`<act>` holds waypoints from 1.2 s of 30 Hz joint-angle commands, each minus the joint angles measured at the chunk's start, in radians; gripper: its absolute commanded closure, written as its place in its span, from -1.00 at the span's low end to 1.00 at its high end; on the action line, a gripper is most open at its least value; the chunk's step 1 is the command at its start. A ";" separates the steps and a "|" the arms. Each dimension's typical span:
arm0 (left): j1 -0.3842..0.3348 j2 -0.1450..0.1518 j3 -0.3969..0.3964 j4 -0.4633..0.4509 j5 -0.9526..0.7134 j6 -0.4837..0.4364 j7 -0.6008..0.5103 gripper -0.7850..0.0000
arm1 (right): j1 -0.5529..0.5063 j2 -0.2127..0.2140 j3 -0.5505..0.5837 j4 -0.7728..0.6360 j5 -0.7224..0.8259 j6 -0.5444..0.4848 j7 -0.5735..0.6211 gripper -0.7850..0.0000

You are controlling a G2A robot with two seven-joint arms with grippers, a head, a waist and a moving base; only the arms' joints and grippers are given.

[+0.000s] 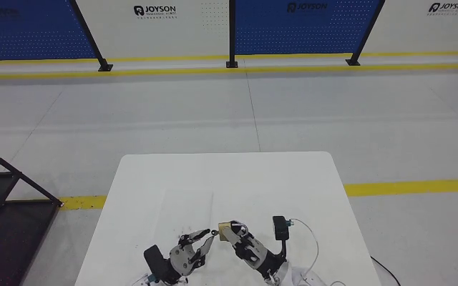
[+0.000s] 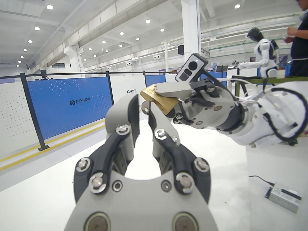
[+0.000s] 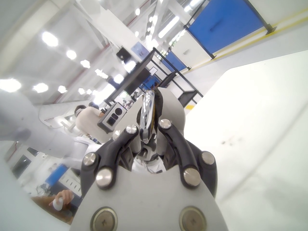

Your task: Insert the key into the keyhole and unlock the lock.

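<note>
Brass marks the lock (image 2: 157, 100), which the right gripper (image 2: 166, 102) holds clear of the white table (image 1: 215, 179), over its near edge and just to the right of the left gripper (image 2: 142, 104). The right gripper's jaws are closed on the lock. In the left wrist view one finger plate lies flat over the top of the brass body and covers much of it. In the right wrist view the chrome shackle (image 3: 147, 114) is clamped between the fingers, and the body is hidden behind them. The left gripper's jaws are drawn in to a narrow slot, with the key (image 2: 145, 108) not pinched but just past their tips. Its small silver bow with a hole is plain to see, but the blade is lost behind a finger and the lock's lower corner. The bow lies just under the free end of the lock, and whether the two touch cannot be told. The keyhole cannot be made out, so whether the blade sits in it is unclear. In the top view the key is no more than a small dark ring between the two grippers.
</note>
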 commanded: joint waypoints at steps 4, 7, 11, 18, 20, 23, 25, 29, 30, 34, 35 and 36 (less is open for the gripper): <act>0.024 0.007 -0.018 -0.017 -0.076 -0.125 0.002 -1.00 | 0.004 0.000 0.010 0.011 0.005 0.012 -0.020 1.00; 0.056 0.019 -0.049 -0.024 -0.146 -0.243 -0.002 -1.00 | 0.016 0.001 0.016 0.034 0.025 0.034 -0.011 1.00; 0.110 0.041 -0.117 -0.029 -0.223 -0.415 0.014 -1.00 | 0.045 -0.004 -0.001 0.061 0.051 0.069 0.027 1.00; 0.208 0.079 -0.253 -0.093 -0.443 -0.580 -0.113 -1.00 | 0.145 -0.030 -0.098 0.152 0.082 0.190 0.134 1.00; 0.234 0.086 -0.297 -0.102 -0.505 -0.615 -0.148 -1.00 | 0.183 -0.043 -0.141 0.192 0.082 0.236 0.163 1.00; 0.268 0.091 -0.365 -0.096 -0.580 -0.660 -0.193 -1.00 | 0.243 -0.068 -0.211 0.256 0.072 0.316 0.206 1.00; 0.287 0.090 -0.409 -0.087 -0.623 -0.688 -0.222 -1.00 | 0.277 -0.086 -0.260 0.291 0.084 0.343 0.237 1.00; 0.318 0.079 -0.480 -0.071 -0.698 -0.752 -0.286 -1.00 | 0.347 -0.123 -0.335 0.374 0.096 0.402 0.272 1.00; 0.322 0.075 -0.490 -0.070 -0.699 -0.752 -0.286 -1.00 | 0.363 -0.133 -0.353 0.393 0.098 0.420 0.274 1.00; 0.326 0.071 -0.496 -0.068 -0.695 -0.752 -0.286 -1.00 | 0.417 -0.170 -0.405 0.475 0.103 0.481 0.264 0.96; 0.326 0.071 -0.496 -0.068 -0.695 -0.752 -0.286 -1.00 | 0.427 -0.178 -0.415 0.491 0.105 0.488 0.263 0.53; 0.326 0.071 -0.496 -0.068 -0.695 -0.752 -0.286 -1.00 | 0.436 -0.185 -0.423 0.504 0.105 0.489 0.260 0.36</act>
